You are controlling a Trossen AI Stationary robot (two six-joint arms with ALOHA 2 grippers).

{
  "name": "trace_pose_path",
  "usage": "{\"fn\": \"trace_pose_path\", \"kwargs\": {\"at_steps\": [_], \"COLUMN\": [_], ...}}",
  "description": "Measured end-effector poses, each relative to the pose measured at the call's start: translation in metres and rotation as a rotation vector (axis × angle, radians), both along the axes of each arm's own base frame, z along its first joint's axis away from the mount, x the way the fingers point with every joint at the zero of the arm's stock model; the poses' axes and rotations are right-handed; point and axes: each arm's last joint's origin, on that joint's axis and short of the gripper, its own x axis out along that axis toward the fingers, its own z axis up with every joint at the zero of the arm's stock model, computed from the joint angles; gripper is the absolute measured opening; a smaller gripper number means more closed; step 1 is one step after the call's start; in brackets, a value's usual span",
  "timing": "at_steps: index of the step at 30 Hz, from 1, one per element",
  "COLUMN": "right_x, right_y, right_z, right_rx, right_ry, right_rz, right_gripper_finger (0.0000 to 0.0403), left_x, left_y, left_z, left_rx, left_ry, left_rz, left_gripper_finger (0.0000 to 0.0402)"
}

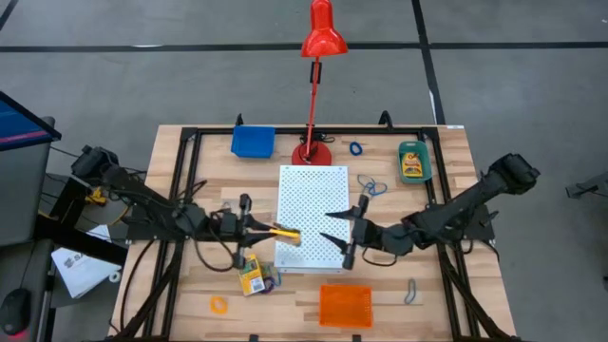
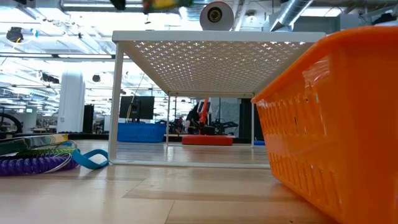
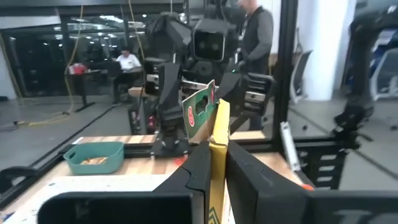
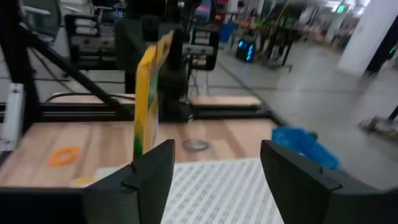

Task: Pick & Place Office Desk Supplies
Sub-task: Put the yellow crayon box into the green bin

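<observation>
My left gripper (image 1: 269,230) is shut on a yellow crayon box (image 1: 286,234), which hangs over the left edge of the white perforated board (image 1: 313,217). In the left wrist view the box (image 3: 217,134) stands on edge, with a green flap (image 3: 199,113) open at its far end. My right gripper (image 1: 344,233) hangs open over the board's right part and faces the box with nothing between its fingers. The right wrist view shows the box (image 4: 147,99) farther off, beyond my right gripper (image 4: 217,168). Another crayon box (image 1: 251,277) lies on the table beside the board's near left corner. My left gripper pinches the crayon box's two broad faces (image 3: 216,163) between its two fingers, at the box's near end. The fingers (image 3: 249,171) lie level and point toward the table's right. The box stands on edge, juts out past the fingertips and hangs clear above the board.
A blue tray (image 1: 253,141), a red lamp (image 1: 313,95) and a teal tray (image 1: 413,161) stand along the far edge. An orange tray (image 1: 345,306) stands at the near edge. Small loops and clips (image 1: 372,186) lie scattered, with an orange loop (image 1: 219,305) and a purple coil (image 2: 31,165).
</observation>
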Motion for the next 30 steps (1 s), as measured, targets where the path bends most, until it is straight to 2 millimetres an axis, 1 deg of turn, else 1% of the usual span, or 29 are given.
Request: {"fn": "trace_pose_path", "kwargs": {"at_steps": [4,10,15,19,24,30], "right_x": [0.004,0.001,0.002,0.002,0.003,0.003], "right_y": [-0.001,0.005,0.007,0.007,0.009,0.008], "right_z": [0.002,0.003,0.004,0.005,0.006,0.007], "right_rx": [-0.027,0.029,0.077,0.084,0.099,0.102], "right_ry": [-0.024,-0.048,-0.056,-0.066,-0.082,-0.088], "right_rz": [0.001,0.065,0.12,0.123,0.175,0.172], "right_gripper_finger": [0.0234,0.0234,0.0234,0.0234,0.0234,0.0234], "left_x": [0.014,0.026,0.028,0.028,0.028,0.028], "left_y": [-0.006,-0.012,-0.012,-0.012,-0.013,-0.013], "left_z": [-0.004,-0.001,0.004,0.005,0.006,0.007], "left_rx": [0.058,0.13,0.155,0.151,0.142,0.137], "left_ry": [0.016,0.001,-0.039,-0.051,-0.075,-0.091], "left_rz": [0.011,0.053,0.067,0.067,0.047,0.036], "left_gripper_finger": [0.0024,0.0024,0.0024,0.0024,0.0024,0.0024]}}
